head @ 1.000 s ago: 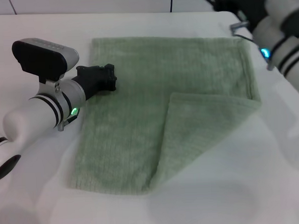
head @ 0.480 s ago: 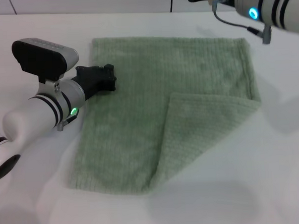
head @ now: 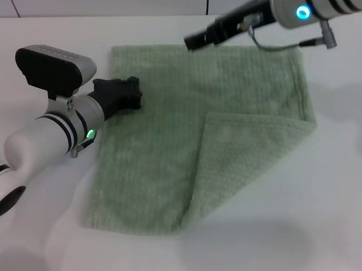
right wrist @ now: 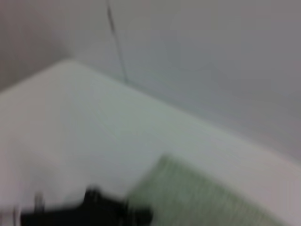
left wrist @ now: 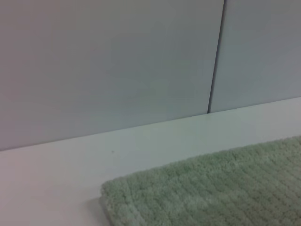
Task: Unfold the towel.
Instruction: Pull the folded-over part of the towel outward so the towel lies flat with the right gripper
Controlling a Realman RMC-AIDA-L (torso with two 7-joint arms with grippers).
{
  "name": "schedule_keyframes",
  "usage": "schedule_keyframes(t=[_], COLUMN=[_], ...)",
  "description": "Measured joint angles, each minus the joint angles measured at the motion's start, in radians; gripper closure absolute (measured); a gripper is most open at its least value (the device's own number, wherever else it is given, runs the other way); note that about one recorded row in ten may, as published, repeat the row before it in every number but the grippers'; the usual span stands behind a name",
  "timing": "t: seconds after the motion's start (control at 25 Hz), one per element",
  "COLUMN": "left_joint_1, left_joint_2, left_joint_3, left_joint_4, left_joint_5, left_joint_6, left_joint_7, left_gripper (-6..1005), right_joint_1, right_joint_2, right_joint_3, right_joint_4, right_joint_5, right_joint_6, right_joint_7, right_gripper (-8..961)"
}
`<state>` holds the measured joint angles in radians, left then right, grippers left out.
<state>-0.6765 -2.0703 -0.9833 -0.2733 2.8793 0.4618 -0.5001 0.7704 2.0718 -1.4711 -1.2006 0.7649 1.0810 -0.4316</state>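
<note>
The pale green towel [head: 169, 130] lies flat on the white table [head: 328, 213]. Its near right part is folded over as a triangular flap [head: 242, 157]. My left gripper [head: 130, 93] rests at the towel's far left edge. My right gripper [head: 193, 40] hangs above the towel's far edge and points left, apart from the cloth. The left wrist view shows a towel corner [left wrist: 211, 193] on the table. The blurred right wrist view shows the towel's far corner [right wrist: 197, 197] and the left gripper [right wrist: 94, 212] as a dark shape.
A pale wall with a dark vertical seam [left wrist: 215, 56] stands behind the table's far edge. Bare white table lies in front of and to the right of the towel. My left arm's white forearm [head: 43, 141] lies along the table's left side.
My right arm has swung in from the far right and now reaches left over the towel's far edge. The left arm and the towel have not moved.
</note>
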Motion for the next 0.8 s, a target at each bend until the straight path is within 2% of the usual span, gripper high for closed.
schedule_keyframes(t=[0.04,0.08,0.2,0.24,0.28,0.44,0.8], left_joint_1=[0.0,0.0,0.0,0.0,0.0,0.0,0.0], left_joint_2=[0.0,0.0,0.0,0.0,0.0,0.001,0.001], left_joint_3=[0.0,0.0,0.0,0.0,0.0,0.0,0.0], left_joint_4=[-0.002,-0.002,-0.008,-0.009,-0.009,-0.009,-0.01], left_joint_5=[0.0,0.0,0.0,0.0,0.0,0.0,0.0], left_joint_6=[0.0,0.0,0.0,0.0,0.0,0.0,0.0], left_joint_7=[0.0,0.0,0.0,0.0,0.0,0.0,0.0], left_gripper=[1001,1001,1001,1001,1001,1001,1001], right_joint_1=[0.036,0.036,0.093,0.129,0.129,0.183,0.217], right_joint_2=[0.0,0.0,0.001,0.001,0.001,0.003,0.01], right_joint_3=[0.01,0.01,0.02,0.019,0.019,0.021,0.009], right_joint_4=[0.064,0.064,0.176,0.252,0.252,0.39,0.485], right_joint_5=[0.0,0.0,0.0,0.0,0.0,-0.001,0.002], right_joint_6=[0.035,0.035,0.065,0.073,0.073,0.061,0.037], right_joint_7=[-0.032,-0.032,-0.085,-0.117,-0.117,-0.186,-0.252], right_gripper=[136,136,137,137,137,138,139])
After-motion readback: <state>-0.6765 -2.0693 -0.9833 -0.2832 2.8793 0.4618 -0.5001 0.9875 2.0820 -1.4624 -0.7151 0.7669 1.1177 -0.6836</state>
